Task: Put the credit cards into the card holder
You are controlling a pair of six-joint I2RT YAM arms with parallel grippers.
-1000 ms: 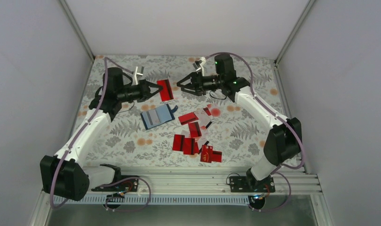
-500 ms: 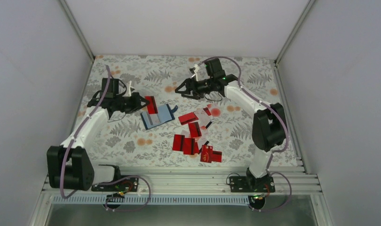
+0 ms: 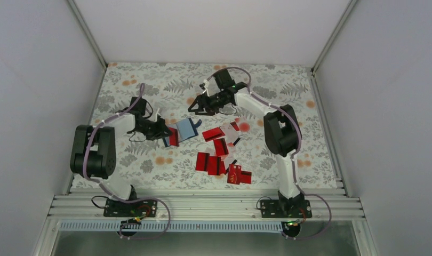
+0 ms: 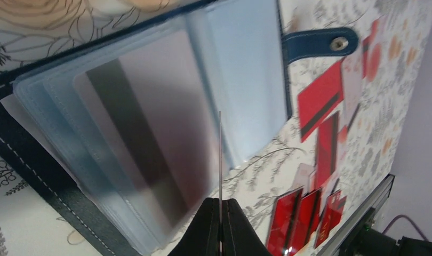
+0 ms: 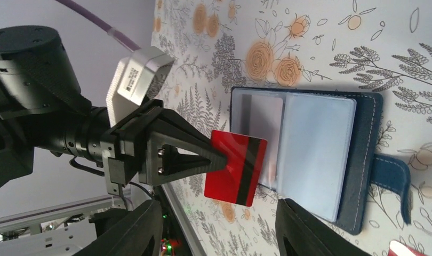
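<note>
Wallet [image 3: 186,128]: lying open on the table [image 3: 288,149], left of centre.
Left gripper [image 4: 220,204]: pinched on a red card [image 5: 237,168], edge-down over the wallet's left half.
Right gripper [image 3: 197,106]: jaws apart, empty, hovering just beyond it.
Loose cards [image 3: 222,157]: scattered right, nearer.

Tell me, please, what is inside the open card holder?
One pale card with a dark stripe sits in a clear sleeve; the facing sleeve looks empty. Anything underneath is covered.

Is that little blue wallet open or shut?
Open. The wallet lies spread flat, clear sleeves facing up, its snap strap hanging loose to one side.
</note>
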